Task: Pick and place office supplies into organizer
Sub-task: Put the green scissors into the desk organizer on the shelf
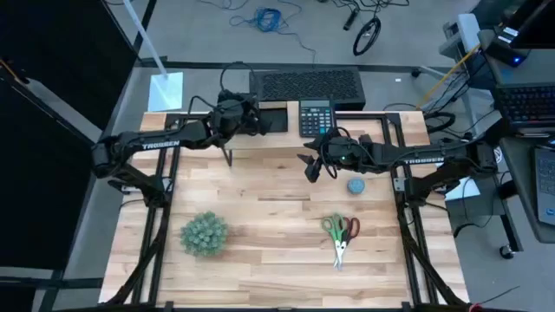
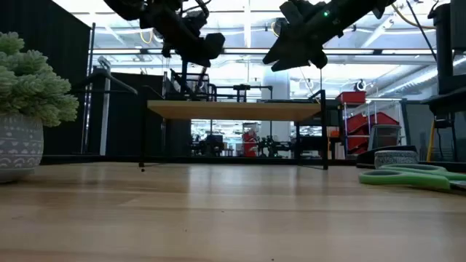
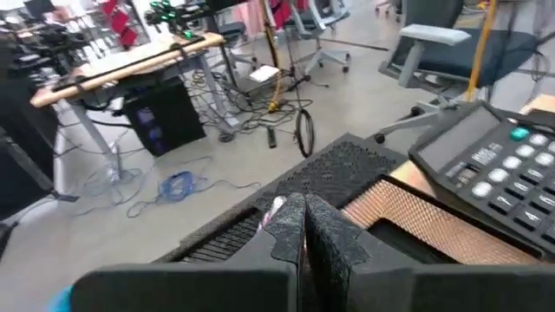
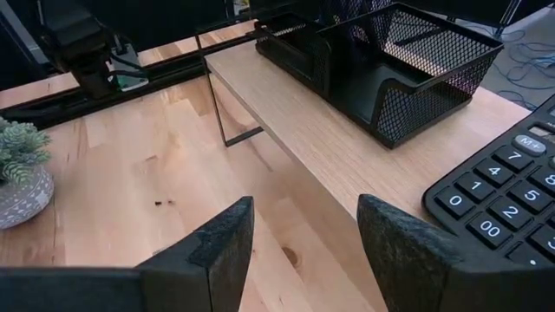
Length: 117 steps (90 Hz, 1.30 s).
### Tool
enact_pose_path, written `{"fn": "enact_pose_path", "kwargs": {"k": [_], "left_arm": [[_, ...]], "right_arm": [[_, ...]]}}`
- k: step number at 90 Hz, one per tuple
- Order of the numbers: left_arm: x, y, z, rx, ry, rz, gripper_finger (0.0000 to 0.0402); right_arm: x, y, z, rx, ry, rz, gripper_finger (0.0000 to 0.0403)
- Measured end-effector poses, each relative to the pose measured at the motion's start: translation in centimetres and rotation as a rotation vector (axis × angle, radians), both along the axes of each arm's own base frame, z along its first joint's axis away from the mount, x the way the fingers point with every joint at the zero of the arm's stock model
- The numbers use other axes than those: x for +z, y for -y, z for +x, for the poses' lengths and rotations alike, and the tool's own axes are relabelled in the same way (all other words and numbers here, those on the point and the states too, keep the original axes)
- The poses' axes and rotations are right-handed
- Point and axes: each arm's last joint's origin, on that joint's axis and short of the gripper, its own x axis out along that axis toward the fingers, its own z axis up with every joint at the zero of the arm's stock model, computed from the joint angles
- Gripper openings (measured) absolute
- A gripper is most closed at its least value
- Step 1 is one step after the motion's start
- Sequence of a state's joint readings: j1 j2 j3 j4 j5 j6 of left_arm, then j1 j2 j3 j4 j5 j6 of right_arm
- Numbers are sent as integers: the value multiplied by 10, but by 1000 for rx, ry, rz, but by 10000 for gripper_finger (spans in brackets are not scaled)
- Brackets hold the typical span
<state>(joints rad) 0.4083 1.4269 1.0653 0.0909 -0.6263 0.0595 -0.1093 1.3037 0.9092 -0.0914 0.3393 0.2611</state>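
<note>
The black mesh organizer (image 1: 270, 119) (image 4: 381, 69) stands on the light wooden riser shelf (image 4: 321, 139) at the table's far side, next to a calculator (image 1: 316, 117). My left gripper (image 1: 250, 117) (image 3: 303, 227) hovers over the organizer with its fingers shut. My right gripper (image 1: 312, 166) (image 4: 303, 243) hangs open in front of the shelf, above the tabletop, with nothing between its fingers. Two pairs of scissors, green-handled (image 1: 334, 229) and red-handled (image 1: 350, 228), lie flat on the table toward the near right. My left gripper shows a small pale bit (image 3: 276, 208) beside its shut fingertips. I cannot tell what it is or whether the fingers hold it.
A fuzzy green plant in a grey pot (image 1: 205, 234) (image 2: 22, 109) stands near the left front. A small round blue-grey object (image 1: 355, 185) sits right of my right gripper. A dark box with a perforated top lies beyond the shelf. Bare wood lies between the plant and the scissors.
</note>
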Motion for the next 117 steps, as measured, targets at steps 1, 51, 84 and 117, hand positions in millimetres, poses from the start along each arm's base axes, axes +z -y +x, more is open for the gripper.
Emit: {"fn": "enact_pose_path", "kwargs": {"k": [1, 51, 84, 117], "left_arm": [[1, 0, -1, 7, -2, 1, 0], [33, 3, -46, 67, 25, -7, 0], [71, 44, -73, -319, 115, 41, 0], [69, 99, -101, -576, -8, -87, 0]], "right_arm": [[0, 0, 0, 0, -1, 0, 189], [-1, 0, -1, 0, -15, 2, 189], [4, -8, -7, 118, -26, 36, 189], [-5, -56, -19, 295, -149, 218, 189]]}}
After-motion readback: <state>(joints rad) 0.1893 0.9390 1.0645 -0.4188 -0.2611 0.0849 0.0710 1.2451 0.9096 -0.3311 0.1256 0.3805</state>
